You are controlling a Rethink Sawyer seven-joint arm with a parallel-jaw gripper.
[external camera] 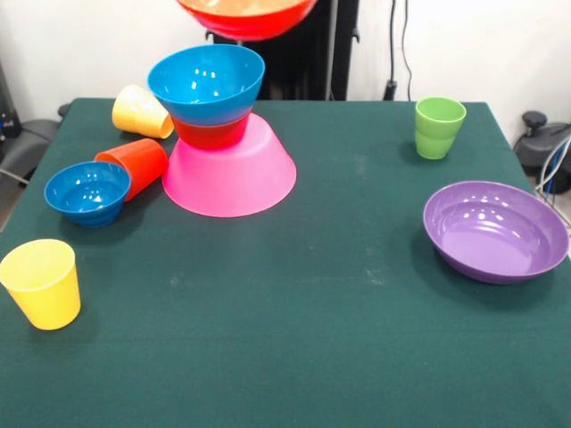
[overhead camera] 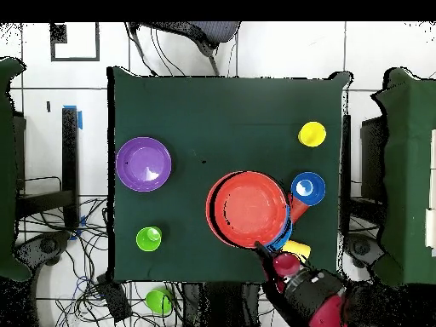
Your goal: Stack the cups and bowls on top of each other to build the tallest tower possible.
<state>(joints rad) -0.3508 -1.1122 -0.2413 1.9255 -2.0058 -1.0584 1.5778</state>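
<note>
The wide shallow orange bowl (external camera: pixel 246 15) hangs in the air above the tower. In the overhead view this bowl (overhead camera: pixel 249 209) hides the tower, and my gripper (overhead camera: pixel 262 249) holds its rim on the side towards the base. The tower is an upside-down pink bowl (external camera: pixel 229 174), a small orange bowl (external camera: pixel 210 134) and an upright medium blue bowl (external camera: pixel 207 82). A yellow cup (external camera: pixel 141 111) and an orange-red cup (external camera: pixel 136 165) lie on their sides beside the tower. A small blue bowl (external camera: pixel 87 192), an upright yellow cup (external camera: pixel 41 283), a green cup (external camera: pixel 439 127) and a purple bowl (external camera: pixel 495 230) stand apart.
The table (external camera: pixel 312 312) has a dark green cloth. My arm (overhead camera: pixel 311 294) reaches in from the base side. Cables and chairs surround the table. A green round thing (overhead camera: pixel 158 300) shows beyond the table's edge in the overhead view.
</note>
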